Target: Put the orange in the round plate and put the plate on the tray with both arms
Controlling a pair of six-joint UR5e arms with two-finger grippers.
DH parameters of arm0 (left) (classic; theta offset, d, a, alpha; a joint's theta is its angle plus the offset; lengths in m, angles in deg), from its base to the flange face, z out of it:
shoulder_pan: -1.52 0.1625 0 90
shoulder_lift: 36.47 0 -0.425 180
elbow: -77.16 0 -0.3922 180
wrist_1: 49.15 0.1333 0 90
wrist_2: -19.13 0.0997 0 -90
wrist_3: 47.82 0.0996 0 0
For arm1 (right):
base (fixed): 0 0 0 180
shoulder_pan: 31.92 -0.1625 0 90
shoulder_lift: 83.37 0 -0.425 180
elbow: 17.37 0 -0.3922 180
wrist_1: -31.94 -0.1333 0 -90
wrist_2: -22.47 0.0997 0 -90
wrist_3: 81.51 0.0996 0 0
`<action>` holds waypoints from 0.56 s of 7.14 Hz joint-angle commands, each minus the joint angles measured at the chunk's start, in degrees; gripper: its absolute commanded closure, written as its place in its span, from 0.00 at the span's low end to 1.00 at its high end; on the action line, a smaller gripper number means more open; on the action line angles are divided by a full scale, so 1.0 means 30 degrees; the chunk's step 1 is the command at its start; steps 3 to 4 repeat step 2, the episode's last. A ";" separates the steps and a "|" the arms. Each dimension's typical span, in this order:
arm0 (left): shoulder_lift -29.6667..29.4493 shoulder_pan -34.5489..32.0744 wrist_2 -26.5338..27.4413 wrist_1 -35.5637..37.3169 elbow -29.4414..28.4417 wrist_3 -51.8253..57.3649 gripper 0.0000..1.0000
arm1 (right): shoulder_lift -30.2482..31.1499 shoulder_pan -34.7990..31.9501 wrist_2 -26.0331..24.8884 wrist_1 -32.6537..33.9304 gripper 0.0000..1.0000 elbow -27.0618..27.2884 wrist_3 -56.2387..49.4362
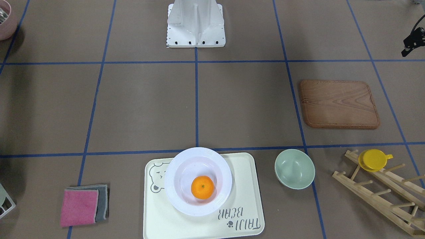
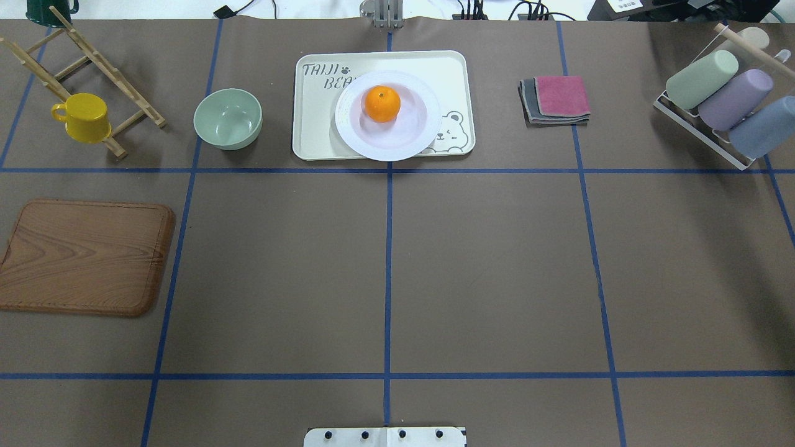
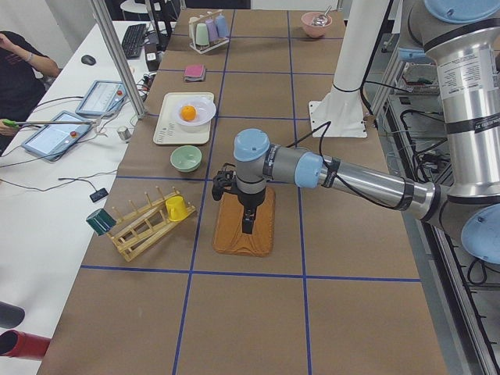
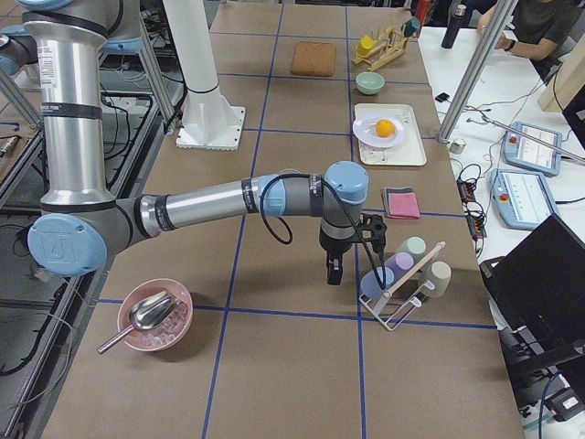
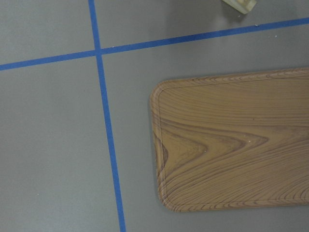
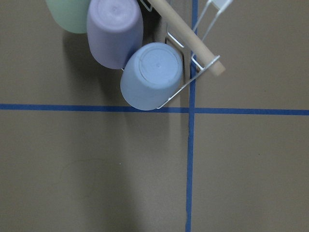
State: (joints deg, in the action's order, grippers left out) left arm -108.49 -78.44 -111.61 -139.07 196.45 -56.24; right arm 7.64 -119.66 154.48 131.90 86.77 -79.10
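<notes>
A brown table (image 2: 497, 261) was gridded with blue tape (image 2: 388, 279). Beside it ran a white desk (image 3: 47, 195) carrying what looked like tablets (image 3: 55, 137), near a metal post (image 3: 117, 55).

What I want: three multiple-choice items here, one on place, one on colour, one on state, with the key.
1. The orange lies: A under the tray; B in the round plate; C beside it.
2. The bowl is: A pale green; B red; C black.
3. The round plate: A stands on edge; B lies upside down; C rests on the tray.
1 B, it sits in the plate's well. 2 A, seen from overhead. 3 C, open side up, on the tray.
</notes>
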 commanded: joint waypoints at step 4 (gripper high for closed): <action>0.1038 -0.0155 0.0018 -0.1081 -0.0211 0.0026 0.00 | 0.0426 -0.0051 0.0059 -0.0507 0.00 0.0151 -0.0012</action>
